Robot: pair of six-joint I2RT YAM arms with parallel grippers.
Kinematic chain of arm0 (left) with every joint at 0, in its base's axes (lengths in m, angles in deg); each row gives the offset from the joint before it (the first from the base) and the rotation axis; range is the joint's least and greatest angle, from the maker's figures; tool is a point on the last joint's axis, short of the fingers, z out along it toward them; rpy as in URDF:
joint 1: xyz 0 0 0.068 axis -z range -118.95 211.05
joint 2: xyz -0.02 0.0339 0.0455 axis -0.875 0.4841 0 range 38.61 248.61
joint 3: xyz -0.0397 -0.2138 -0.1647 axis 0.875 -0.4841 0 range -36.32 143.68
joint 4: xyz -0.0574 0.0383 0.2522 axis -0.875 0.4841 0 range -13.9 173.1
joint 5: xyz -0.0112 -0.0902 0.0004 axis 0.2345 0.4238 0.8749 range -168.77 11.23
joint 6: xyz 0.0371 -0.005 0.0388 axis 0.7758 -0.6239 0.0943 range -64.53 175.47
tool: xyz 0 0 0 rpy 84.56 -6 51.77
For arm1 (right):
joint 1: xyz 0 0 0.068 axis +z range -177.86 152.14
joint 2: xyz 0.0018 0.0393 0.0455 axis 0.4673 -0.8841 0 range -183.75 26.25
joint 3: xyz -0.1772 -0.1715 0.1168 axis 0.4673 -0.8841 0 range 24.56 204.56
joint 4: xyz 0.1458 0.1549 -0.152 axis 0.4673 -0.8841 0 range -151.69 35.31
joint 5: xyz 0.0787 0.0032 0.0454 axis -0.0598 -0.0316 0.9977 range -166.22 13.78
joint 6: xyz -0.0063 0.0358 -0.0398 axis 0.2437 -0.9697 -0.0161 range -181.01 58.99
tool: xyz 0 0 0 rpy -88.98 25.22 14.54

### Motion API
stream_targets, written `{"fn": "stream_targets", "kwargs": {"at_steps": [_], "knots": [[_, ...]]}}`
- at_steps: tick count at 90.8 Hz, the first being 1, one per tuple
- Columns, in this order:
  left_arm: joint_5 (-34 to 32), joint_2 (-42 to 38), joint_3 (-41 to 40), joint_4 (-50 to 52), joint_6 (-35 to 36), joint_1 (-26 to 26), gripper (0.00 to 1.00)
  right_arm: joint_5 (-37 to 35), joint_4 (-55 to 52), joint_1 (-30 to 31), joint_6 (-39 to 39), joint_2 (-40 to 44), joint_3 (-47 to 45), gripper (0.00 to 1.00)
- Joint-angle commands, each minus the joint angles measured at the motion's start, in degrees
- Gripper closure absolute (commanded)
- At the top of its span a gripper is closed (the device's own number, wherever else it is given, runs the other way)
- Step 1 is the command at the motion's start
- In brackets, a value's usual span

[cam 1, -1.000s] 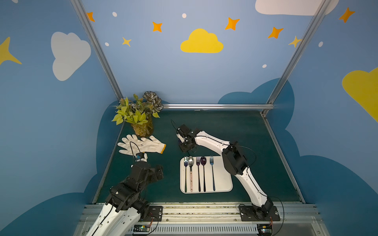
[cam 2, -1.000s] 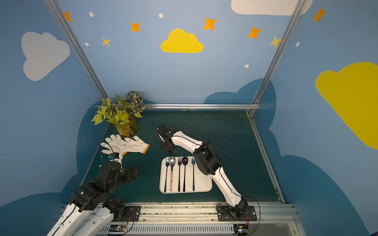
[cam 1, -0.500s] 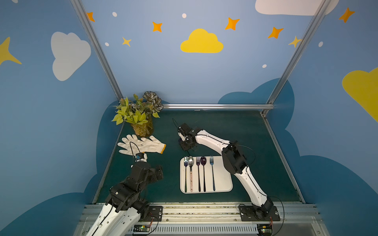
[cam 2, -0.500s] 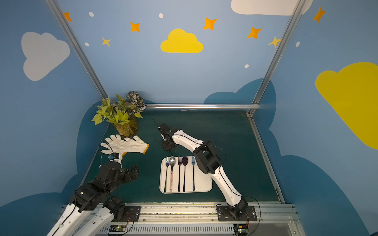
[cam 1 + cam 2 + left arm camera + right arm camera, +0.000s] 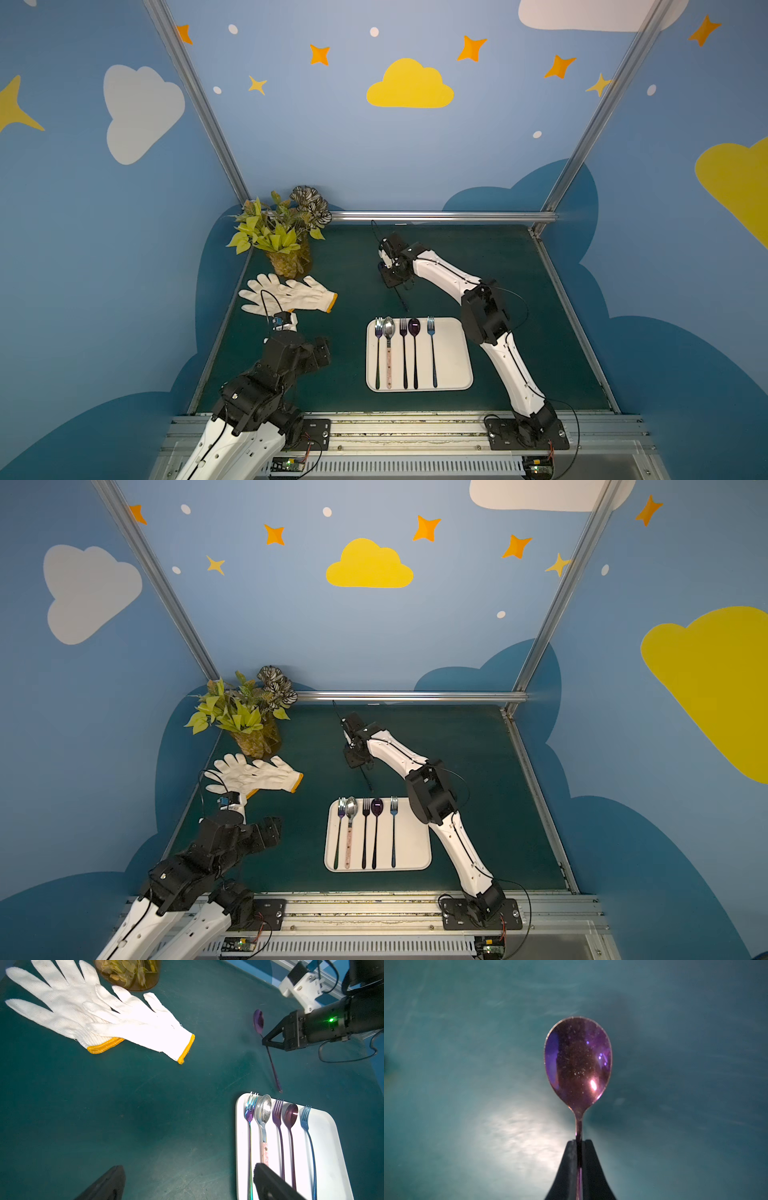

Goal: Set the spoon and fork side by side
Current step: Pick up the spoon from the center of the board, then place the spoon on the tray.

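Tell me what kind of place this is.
Probably a robot test booth, not a real kitchen: two arms bolted to a metal rail, a green tabletop walled by cloud-painted panels, and a staged tray of cutlery.

Robot lab booth: cloud-painted walls (image 5: 374,158), aluminium frame (image 5: 440,216).

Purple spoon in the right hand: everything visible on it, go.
The purple spoon is shiny metal by its look: oval bowl, dust-specked and glinting, and a long thin handle. The right hand is shut on the handle just below the bowl. It is over the green mat, handle end pointing toward the white tray but stopping short of it. Whether it touches the mat is unclear.
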Motion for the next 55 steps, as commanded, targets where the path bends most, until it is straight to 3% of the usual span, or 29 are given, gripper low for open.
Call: {"fn": "stream_targets", "kwargs": {"at_steps": [1,28,55], "knots": [[-1.12,-0.78,0.57,0.74,-0.58,-0.11,0.00,-1.89,0.92,-2.25,1.18,7.47,1.25,1.00],[-1.00,-0.83,0.18,0.15,-0.39,-0.15,0.00,-5.01,0.20,-5.66,-2.41,23.92,-11.35,1.00],[-0.06,-0.53,-0.33,-1.25,0.71,-0.24,0.00,2.22,2.74,-5.66,-20.39,48.47,-48.28,1.00]]}}
